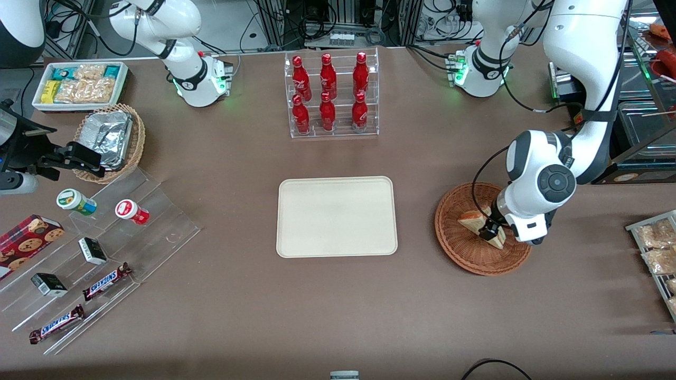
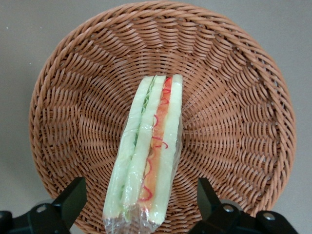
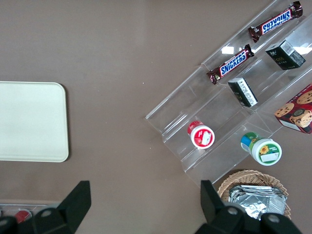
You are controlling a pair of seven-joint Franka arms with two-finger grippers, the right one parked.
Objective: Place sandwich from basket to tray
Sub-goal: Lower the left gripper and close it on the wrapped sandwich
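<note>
Left arm is folded over the working arm's end of the table, elbow high, forearm angled down, wrist pointing into the basket [image 1: 478, 248]. Gripper [image 1: 490, 232] hovers above the basket, right over the sandwich [image 1: 475, 220].

Wrist view: fingers [image 2: 72, 197] are spread wide, one on each side of the sandwich [image 2: 148, 156], clear gap on both sides. No contact visible, nothing held. The wedge stands on edge with its cut face up toward the camera: pale bread layers, red-pink stripe, some green, clear wrap bunched at the end nearest the fingers. It lies roughly across the middle of the basket [image 2: 234, 122], long axis running between the two fingertips.

Front view: the sandwich is in the basket, partly covered by the gripper; a second pale wedge end shows on the side of the gripper nearer the camera, can't tell if it's the same piece.

Tray [image 1: 337, 216] is mid-table, flat, nothing on it, well apart from the basket, toward the parked arm's end relative to it. Bottle rack [image 1: 331, 95] with red bottles stands farther from the camera than the tray.
</note>
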